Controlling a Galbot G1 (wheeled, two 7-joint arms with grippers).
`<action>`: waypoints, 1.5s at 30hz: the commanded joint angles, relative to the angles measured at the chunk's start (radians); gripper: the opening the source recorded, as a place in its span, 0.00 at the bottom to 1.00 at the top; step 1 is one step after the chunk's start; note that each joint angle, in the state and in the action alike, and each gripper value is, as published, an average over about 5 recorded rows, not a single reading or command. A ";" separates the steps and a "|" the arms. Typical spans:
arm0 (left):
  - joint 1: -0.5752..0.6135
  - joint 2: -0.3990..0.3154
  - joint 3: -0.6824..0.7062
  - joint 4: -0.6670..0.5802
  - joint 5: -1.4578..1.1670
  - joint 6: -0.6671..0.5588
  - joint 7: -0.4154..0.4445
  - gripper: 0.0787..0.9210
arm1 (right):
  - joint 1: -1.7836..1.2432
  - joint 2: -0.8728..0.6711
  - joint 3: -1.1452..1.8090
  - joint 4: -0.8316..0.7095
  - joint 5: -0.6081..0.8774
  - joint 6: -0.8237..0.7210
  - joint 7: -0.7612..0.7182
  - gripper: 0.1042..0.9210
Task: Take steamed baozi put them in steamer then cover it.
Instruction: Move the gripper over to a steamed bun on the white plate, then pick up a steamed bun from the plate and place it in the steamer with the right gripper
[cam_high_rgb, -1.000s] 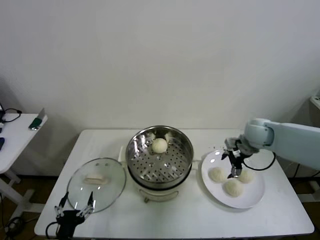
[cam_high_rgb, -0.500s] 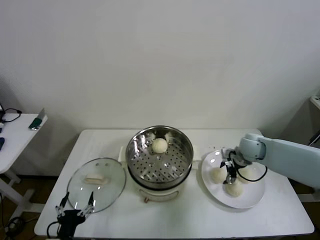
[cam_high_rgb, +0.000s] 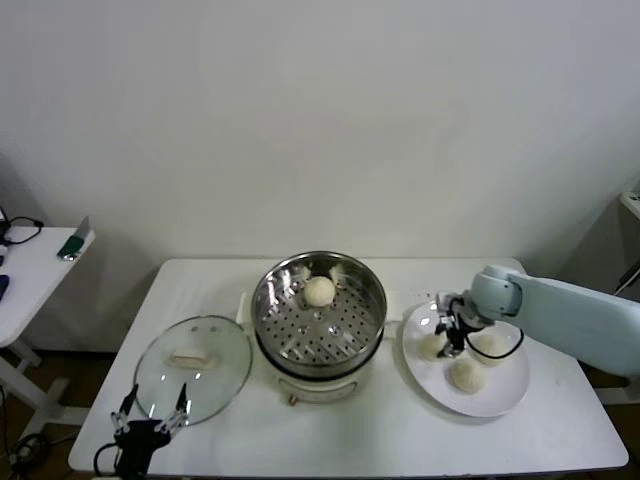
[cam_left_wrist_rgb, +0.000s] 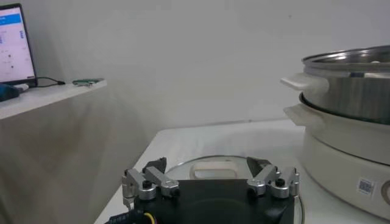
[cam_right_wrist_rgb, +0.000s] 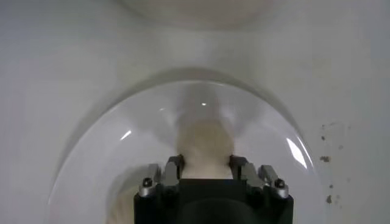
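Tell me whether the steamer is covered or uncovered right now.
Uncovered. The steamer stands open with one baozi on its tray; the glass lid lies flat on the table beside it.

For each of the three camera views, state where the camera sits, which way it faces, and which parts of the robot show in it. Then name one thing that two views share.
Head view: on the robot's head, looking forward and down at the table; shows the right gripper over the plate and the left gripper near the glass lid.
Left wrist view: on the left arm, facing across the lid toward the wall; its open fingers show.
Right wrist view: on the right arm, facing the plate; the gripper straddles a baozi.
Shared: the steamer appears in the head and left wrist views.
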 joint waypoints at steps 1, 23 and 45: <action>0.001 0.000 -0.001 -0.001 0.000 0.000 0.000 0.88 | 0.198 -0.005 -0.103 0.033 0.089 0.011 -0.031 0.46; -0.021 0.015 0.008 -0.002 -0.004 0.010 0.003 0.88 | 0.688 0.399 -0.141 0.308 0.583 -0.170 0.041 0.45; -0.012 0.010 -0.004 -0.026 -0.004 0.013 0.005 0.88 | 0.327 0.636 -0.143 0.074 0.421 -0.283 0.241 0.46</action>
